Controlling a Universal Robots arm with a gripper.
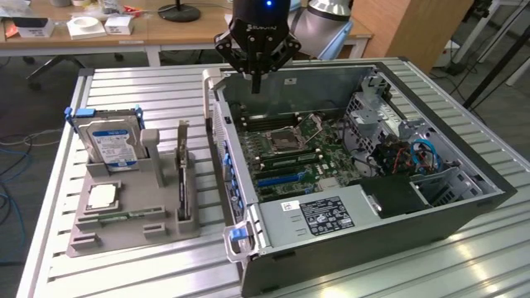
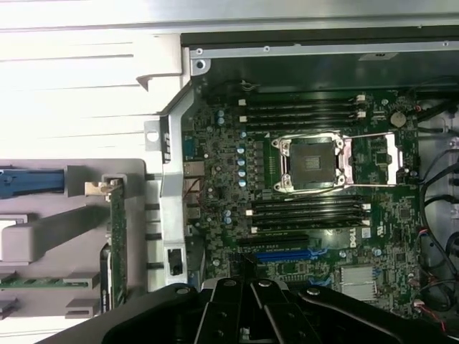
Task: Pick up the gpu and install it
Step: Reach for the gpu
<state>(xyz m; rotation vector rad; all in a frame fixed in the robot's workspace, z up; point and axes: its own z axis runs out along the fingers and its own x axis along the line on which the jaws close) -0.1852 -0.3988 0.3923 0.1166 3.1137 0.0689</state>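
The gpu (image 1: pixel 183 177) stands on its long edge in a slot of the grey holder (image 1: pixel 99 239), at the exterior view's left of the open computer case (image 1: pixel 356 248). In the wrist view the gpu (image 2: pixel 117 244) shows edge-on as a thin green-edged card with a silvery end. My gripper (image 1: pixel 256 84) hangs above the case's back corner, over the motherboard (image 1: pixel 290 146), with its fingers pressed together and nothing between them. It is well apart from the gpu. The black body of the gripper (image 2: pixel 247 315) shows in the wrist view below the board's blue slot (image 2: pixel 283 254).
The holder also carries a blue-labelled hard drive (image 1: pixel 112 143), a square processor (image 1: pixel 101 196) and a narrow green memory stick (image 1: pixel 124 217). The case's metal side wall (image 1: pixel 223 143) stands between the holder and the motherboard. A desk with boxes (image 1: pixel 83 28) is behind the table.
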